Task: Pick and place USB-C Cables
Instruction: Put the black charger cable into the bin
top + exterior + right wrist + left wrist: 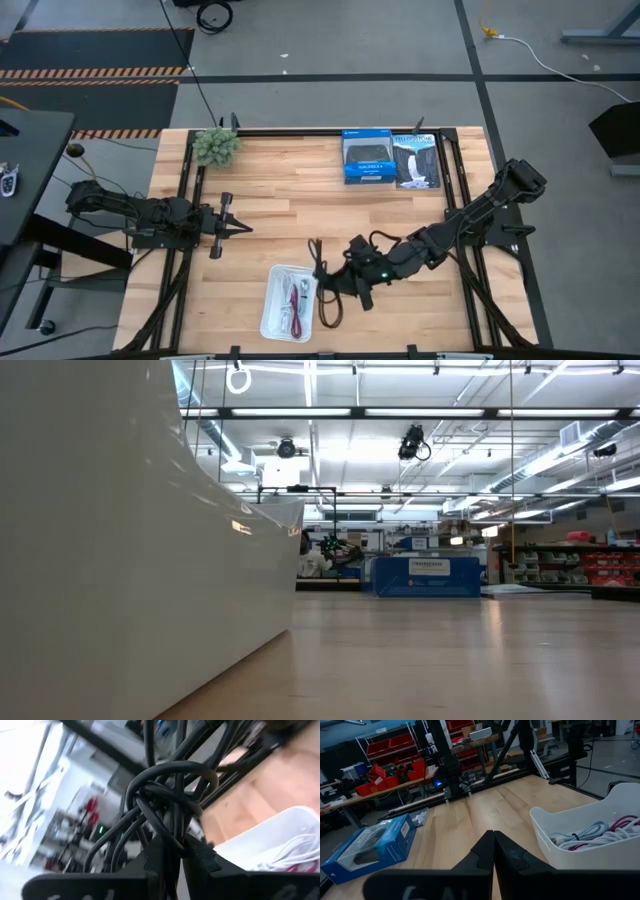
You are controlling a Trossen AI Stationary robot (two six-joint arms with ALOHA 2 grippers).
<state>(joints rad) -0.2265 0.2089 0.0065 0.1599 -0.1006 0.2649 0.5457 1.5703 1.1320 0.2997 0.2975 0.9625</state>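
From overhead I saw the right gripper [333, 283] high over the table beside the right edge of the white tray [272, 318]; its own wrist camera showed the fingers [200, 857] pinched tight on a tangle of black cable [167, 800], whose loops stood up above the closed tips; in the overhead view that black cable [322, 285] ran in a dark line from above the gripper down along the tray's right rim, and I could not tell whether its lower end touched the wood or the tray.

The tray [580, 830] already held cables; through the left wrist camera I made out a pale blue-grey cable [592, 829], a white cable [600, 840] and a dark red cable [620, 824] lying coiled together inside it, and the dark red one [294, 303] also showed from above.

The left gripper [243, 228] waited over the left part of the table, well apart from the tray; its fingers [480, 855] were pressed together with nothing between them.

At the far edge of the table stood a blue-and-black product box, a flat picture-covered packet and a green fuzzy plant [216, 146]; the table-level camera was blocked on its left side by the tray's white wall [130, 540].
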